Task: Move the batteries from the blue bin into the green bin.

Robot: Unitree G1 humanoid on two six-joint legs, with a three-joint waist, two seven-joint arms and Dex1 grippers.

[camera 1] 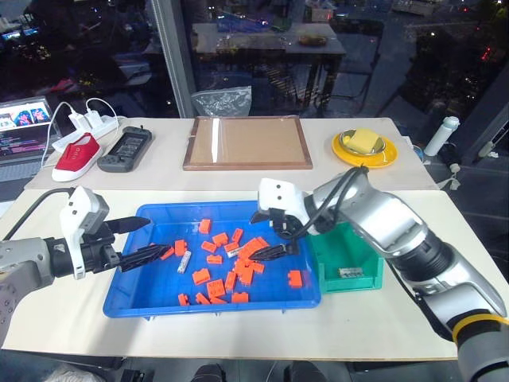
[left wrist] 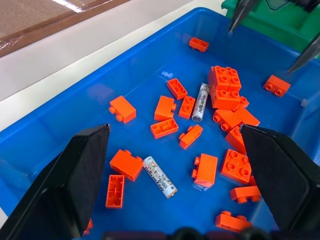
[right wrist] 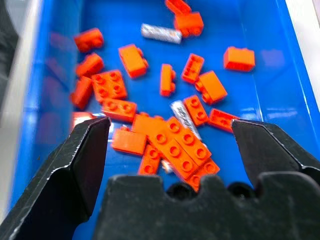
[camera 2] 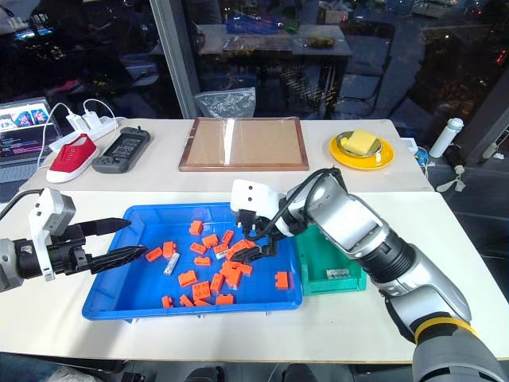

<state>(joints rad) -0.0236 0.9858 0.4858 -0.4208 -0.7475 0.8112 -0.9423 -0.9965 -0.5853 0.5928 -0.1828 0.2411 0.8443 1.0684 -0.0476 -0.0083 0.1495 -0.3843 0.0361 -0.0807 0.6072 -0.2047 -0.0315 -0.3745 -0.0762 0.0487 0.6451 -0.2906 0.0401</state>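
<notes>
We start with the blue bin [camera 1: 151, 302], the widest container on the table, which sits in front of us so both arms can reach into it. It holds a scatter of orange blocks [camera 1: 238, 267] with the batteries mixed among them: one battery [left wrist: 159, 176] lies with its end against a block near our left side, another battery [left wrist: 200, 101] rests against a block near the middle of the pile, and we judge a third may be partly buried under blocks.

The green bin [camera 1: 346, 274] stands touching the blue bin's right wall, close by so each carry is short; something small and grey already lies on its floor.

Our right gripper [camera 1: 278, 237] hangs over the block pile, angled down, fingers spread fully wide and holding nothing, which reads as lining up for a pick among the blocks. Our left gripper [camera 1: 137, 241] hovers over the bin's left edge, equally wide apart and empty, likely waiting out of the way.

The battery near our left side looks the easier grab, since fewer blocks crowd it.
</notes>
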